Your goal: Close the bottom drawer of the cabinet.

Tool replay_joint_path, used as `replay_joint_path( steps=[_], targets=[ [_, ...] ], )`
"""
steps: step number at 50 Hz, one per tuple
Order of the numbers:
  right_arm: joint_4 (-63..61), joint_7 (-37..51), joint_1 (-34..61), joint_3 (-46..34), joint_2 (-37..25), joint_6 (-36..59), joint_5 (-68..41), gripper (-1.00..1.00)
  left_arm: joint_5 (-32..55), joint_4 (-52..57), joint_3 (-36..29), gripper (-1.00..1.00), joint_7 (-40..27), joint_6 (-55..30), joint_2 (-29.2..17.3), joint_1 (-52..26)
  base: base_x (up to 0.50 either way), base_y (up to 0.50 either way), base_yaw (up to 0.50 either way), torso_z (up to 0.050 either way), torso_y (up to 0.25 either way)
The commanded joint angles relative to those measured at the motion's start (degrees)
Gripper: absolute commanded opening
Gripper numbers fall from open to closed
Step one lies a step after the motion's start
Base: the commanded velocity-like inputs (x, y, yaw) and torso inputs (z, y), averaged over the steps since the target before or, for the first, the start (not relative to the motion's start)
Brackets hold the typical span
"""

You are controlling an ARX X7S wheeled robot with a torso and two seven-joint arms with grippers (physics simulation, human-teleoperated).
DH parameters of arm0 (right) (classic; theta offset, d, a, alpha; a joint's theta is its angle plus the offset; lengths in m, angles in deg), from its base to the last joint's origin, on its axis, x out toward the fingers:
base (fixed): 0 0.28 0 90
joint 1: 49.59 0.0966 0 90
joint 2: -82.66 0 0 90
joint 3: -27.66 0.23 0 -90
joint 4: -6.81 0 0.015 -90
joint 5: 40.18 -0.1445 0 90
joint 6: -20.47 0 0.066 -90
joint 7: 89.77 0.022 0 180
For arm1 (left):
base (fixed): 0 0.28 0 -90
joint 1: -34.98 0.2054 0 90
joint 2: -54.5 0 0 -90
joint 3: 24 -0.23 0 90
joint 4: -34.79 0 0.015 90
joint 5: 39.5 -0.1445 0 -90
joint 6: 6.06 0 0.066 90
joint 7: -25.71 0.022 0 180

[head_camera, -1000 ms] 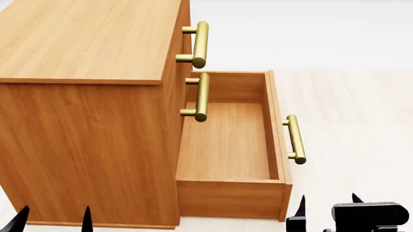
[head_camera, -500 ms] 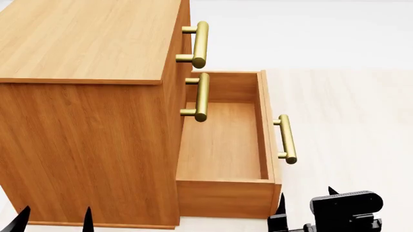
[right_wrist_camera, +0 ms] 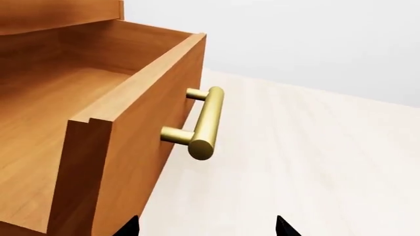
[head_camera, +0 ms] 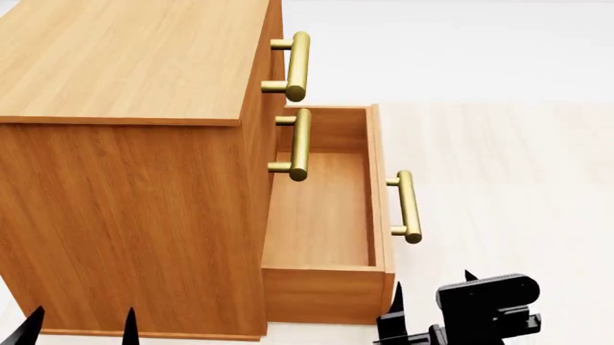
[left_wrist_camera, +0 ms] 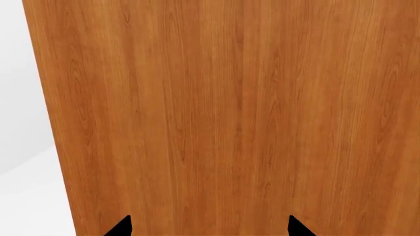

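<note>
The cabinet [head_camera: 134, 180] fills the left of the head view. Its bottom drawer [head_camera: 321, 215] stands partly open and empty, with its brass handle [head_camera: 408, 206] facing right. My right gripper [head_camera: 432, 287] is open and empty at the drawer front's near end, with one fingertip [head_camera: 396, 296] right beside the front; contact is unclear. In the right wrist view the drawer front [right_wrist_camera: 141, 137] and its handle [right_wrist_camera: 204, 123] lie just ahead of the open right gripper [right_wrist_camera: 206, 228]. My left gripper [head_camera: 82, 327] is open by the cabinet's side panel [left_wrist_camera: 229, 113], which fills the left wrist view beyond the left gripper [left_wrist_camera: 208, 228].
The two upper drawers are shut, and their brass handles [head_camera: 298, 65] [head_camera: 299, 144] jut out above the open drawer. Pale wooden floor [head_camera: 508, 165] lies to the right of the cabinet. A white wall [right_wrist_camera: 295, 39] stands behind.
The bottom drawer has slid further into the cabinet. My right gripper has moved left along with the drawer front. The left arm has not moved.
</note>
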Motion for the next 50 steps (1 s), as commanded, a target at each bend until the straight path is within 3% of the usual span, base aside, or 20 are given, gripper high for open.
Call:
replay_joint_path(
  steps=[1, 50],
  targets=[
    [3.6, -0.77, 1.18, -1.65, 1.59, -1.77, 0.68, 1.0, 0.27, 0.08, -0.19, 1.0, -0.29, 0.05, -0.26, -0.08, 0.0, 0.0, 0.0, 0.0, 0.0],
    [3.59, -1.38, 3.09, -7.4, 4.8, -1.02, 3.52, 1.0, 0.9, -0.01, -1.49, 1.0, -1.29, 0.56, -0.99, -0.05, 0.0, 0.0, 0.0, 0.0, 0.0]
  ],
)
